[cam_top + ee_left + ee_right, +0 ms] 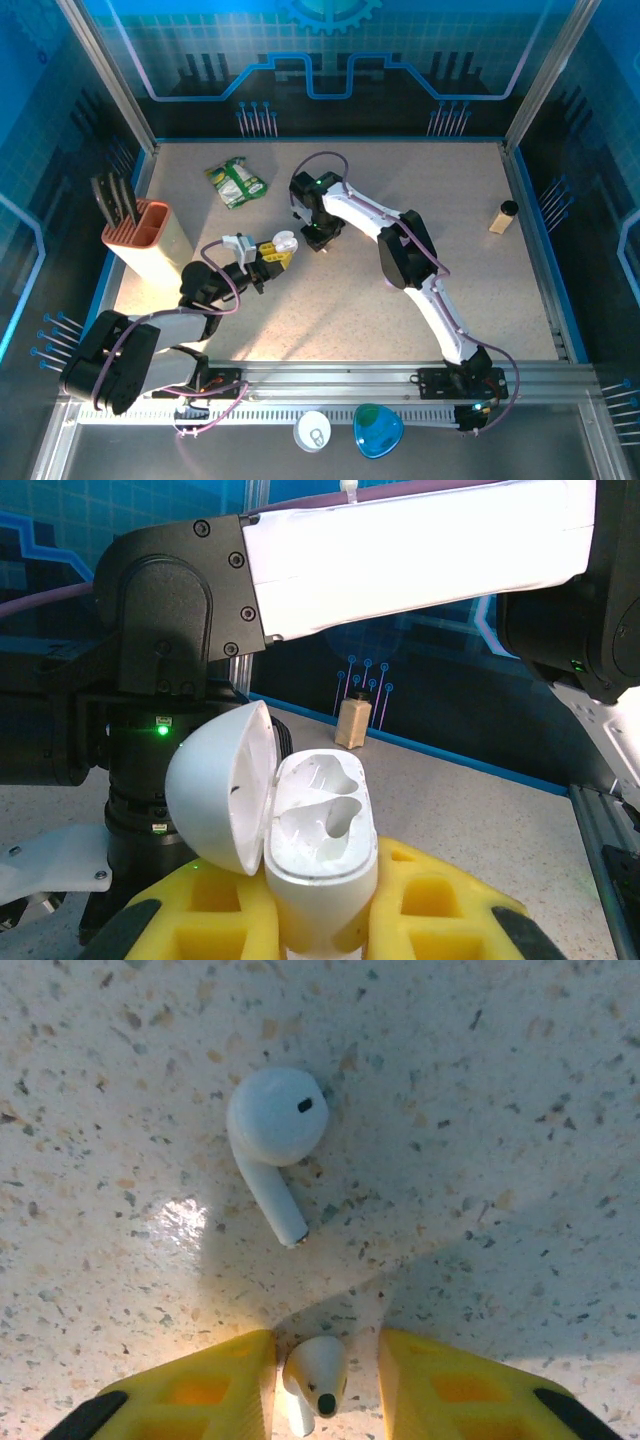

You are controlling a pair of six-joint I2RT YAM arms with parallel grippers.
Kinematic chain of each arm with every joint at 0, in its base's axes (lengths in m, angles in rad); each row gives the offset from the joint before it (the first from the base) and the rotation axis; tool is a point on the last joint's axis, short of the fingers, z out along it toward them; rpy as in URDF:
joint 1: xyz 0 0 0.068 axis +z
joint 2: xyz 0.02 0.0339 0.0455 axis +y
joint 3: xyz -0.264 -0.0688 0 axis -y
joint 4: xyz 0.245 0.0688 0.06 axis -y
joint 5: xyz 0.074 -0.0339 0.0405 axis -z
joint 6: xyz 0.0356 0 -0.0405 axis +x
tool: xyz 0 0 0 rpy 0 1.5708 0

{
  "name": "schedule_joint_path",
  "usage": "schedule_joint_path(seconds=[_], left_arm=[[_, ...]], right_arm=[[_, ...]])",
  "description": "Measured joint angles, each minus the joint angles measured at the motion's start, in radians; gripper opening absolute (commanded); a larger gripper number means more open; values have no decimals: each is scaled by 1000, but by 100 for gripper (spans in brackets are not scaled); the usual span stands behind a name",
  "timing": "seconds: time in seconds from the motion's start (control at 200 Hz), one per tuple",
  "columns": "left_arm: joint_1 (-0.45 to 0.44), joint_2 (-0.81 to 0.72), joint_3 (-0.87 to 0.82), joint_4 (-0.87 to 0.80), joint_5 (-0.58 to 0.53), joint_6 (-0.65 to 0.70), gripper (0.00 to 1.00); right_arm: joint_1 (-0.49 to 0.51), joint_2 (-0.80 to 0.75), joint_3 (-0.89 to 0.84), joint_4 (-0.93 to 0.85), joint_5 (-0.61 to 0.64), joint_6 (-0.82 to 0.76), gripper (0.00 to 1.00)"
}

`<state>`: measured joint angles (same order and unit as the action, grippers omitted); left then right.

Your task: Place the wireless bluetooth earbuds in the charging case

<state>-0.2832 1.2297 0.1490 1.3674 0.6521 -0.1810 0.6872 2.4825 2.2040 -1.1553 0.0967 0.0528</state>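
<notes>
Left wrist view: the left hand (325,930) is clamped on the white charging case (322,850), which stands upright with its lid (220,785) swung open to the left and both sockets empty. Right wrist view: one white earbud (272,1140) lies on the speckled bench (500,1110) just beyond the right hand (327,1405). A second earbud (318,1375) sits between its yellow fingers (200,1390), set narrow — whether they pinch it I cannot tell. Top external view: both hands are close together mid-bench.
</notes>
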Motion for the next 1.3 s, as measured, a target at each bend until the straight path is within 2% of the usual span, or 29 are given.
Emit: schedule_joint_path(seconds=[0.33, 0.615, 0.805, 1.02, 1.301], left_arm=[[0, 0, 0, 0, 11, 0, 9], [0, 0, 0, 0, 18, 0, 9], [0, 5, 0, 0, 18, 0, 9], [0, 12, 10, 0, 17, -1, 9], [-28, 29, 33, 0, -37, 4, 7]], right_arm=[[0, 4, 3, -3, -3, -1, 30], [0, 3, -1, 5, -11, 6, 18], [-5, -69, -121, 98, -29, 34, 18], [-25, -297, -379, 283, -92, 79, 18], [-50, -772, -834, 733, -185, 122, 17]])
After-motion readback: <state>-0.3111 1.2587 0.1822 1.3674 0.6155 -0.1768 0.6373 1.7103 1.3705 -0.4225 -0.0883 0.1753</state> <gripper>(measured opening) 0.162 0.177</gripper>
